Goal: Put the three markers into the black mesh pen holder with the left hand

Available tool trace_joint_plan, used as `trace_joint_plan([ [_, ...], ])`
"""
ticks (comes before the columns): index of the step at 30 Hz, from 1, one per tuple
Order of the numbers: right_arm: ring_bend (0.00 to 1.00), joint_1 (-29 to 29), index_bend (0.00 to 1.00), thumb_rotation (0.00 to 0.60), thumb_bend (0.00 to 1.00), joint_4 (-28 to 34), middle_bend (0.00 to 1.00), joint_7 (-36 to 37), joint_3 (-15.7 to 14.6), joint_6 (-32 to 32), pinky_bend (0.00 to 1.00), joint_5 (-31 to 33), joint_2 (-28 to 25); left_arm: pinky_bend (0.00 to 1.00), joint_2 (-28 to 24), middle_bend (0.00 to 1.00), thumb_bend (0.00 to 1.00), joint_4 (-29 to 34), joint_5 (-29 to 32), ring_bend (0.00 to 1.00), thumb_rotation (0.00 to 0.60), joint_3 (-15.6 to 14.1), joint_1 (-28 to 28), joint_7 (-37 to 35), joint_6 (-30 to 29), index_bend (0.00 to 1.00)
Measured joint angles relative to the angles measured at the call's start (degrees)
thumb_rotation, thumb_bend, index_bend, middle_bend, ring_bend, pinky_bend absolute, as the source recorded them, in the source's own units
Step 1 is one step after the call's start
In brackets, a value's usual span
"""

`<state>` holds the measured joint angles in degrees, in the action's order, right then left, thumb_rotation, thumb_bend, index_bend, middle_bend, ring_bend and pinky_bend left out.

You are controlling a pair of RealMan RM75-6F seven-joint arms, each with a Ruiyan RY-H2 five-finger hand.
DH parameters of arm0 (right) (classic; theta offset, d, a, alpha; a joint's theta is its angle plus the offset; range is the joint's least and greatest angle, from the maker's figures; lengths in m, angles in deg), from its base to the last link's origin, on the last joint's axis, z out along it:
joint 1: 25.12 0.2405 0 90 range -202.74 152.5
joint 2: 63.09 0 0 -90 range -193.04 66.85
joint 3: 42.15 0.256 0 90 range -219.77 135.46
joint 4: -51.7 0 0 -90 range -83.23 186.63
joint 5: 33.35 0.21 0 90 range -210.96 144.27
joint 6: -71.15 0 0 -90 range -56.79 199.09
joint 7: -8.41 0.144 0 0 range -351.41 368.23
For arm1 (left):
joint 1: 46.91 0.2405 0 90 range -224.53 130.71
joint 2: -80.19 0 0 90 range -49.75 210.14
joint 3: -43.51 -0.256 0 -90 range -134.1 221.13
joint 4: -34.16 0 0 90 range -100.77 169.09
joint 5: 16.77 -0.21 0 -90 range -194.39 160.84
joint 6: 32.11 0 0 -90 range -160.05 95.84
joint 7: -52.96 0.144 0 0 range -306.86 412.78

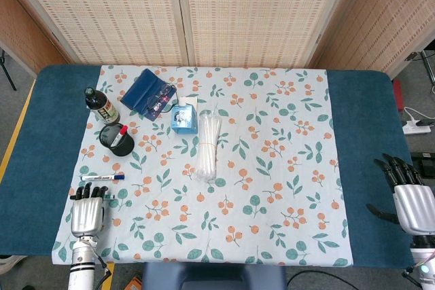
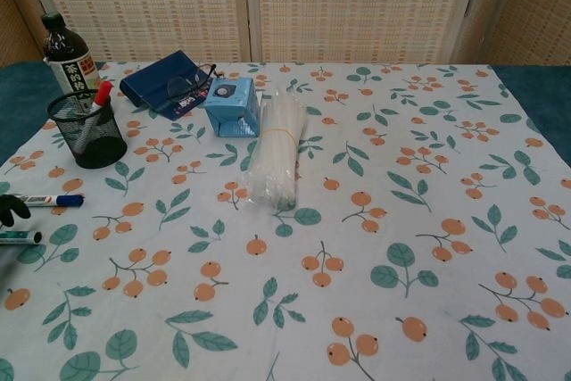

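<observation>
The black mesh pen holder [image 1: 115, 140] [image 2: 86, 129] stands at the left of the cloth with a red-capped marker [image 1: 119, 135] [image 2: 97, 100] upright inside it. A blue-capped marker [image 1: 102, 177] [image 2: 45, 200] lies flat in front of the holder. A green marker [image 1: 109, 196] [image 2: 19, 237] lies just nearer, its left end hidden by my left hand [image 1: 86, 211] [image 2: 10, 210]. That hand lies flat near the table's front edge, fingers stretched toward the markers, holding nothing. My right hand [image 1: 410, 201] rests empty at the far right with its fingers spread.
A dark bottle [image 1: 100, 105] [image 2: 69, 56] stands behind the holder. A blue case with glasses [image 1: 149, 94] [image 2: 171, 84], a light blue box [image 1: 183, 118] [image 2: 233, 105] and a bundle of clear tubes [image 1: 206, 145] [image 2: 276, 148] lie mid-left on the floral cloth [image 1: 272, 168].
</observation>
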<state>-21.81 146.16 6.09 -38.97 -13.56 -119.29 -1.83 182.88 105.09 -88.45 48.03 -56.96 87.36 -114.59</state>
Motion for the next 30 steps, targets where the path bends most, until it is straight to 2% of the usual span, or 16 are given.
trace_joint_plan([
  [12,0.09,0.0,0.15,0.600,0.00,-0.2,0.06,0.1,0.1,0.1,0.15,0.3,0.1,0.17,1.8,0.49,0.40,-4.7,-0.3,0.16,0.600,1.0,-0.1,-2.4,0.3,0.40],
  [19,0.09,0.1,0.15,0.600,0.00,-0.3,0.06,0.0,0.0,0.3,0.15,0.3,0.2,0.17,1.9,0.51,0.40,-5.5,-0.7,0.18,0.600,1.2,0.1,-3.2,0.0,0.42],
  [25,0.09,0.1,0.15,0.600,0.00,-0.4,0.06,0.2,0.1,0.2,0.15,0.3,0.2,0.17,1.3,0.52,0.40,-3.9,-1.8,0.18,0.600,1.2,0.5,-3.1,-1.7,0.42],
  [30,0.09,0.1,0.15,0.600,0.00,-0.4,0.06,0.6,0.0,0.0,0.15,-0.2,0.1,0.17,-1.3,0.52,0.40,1.2,-3.9,0.18,0.600,1.2,0.7,-2.4,-4.3,0.42],
])
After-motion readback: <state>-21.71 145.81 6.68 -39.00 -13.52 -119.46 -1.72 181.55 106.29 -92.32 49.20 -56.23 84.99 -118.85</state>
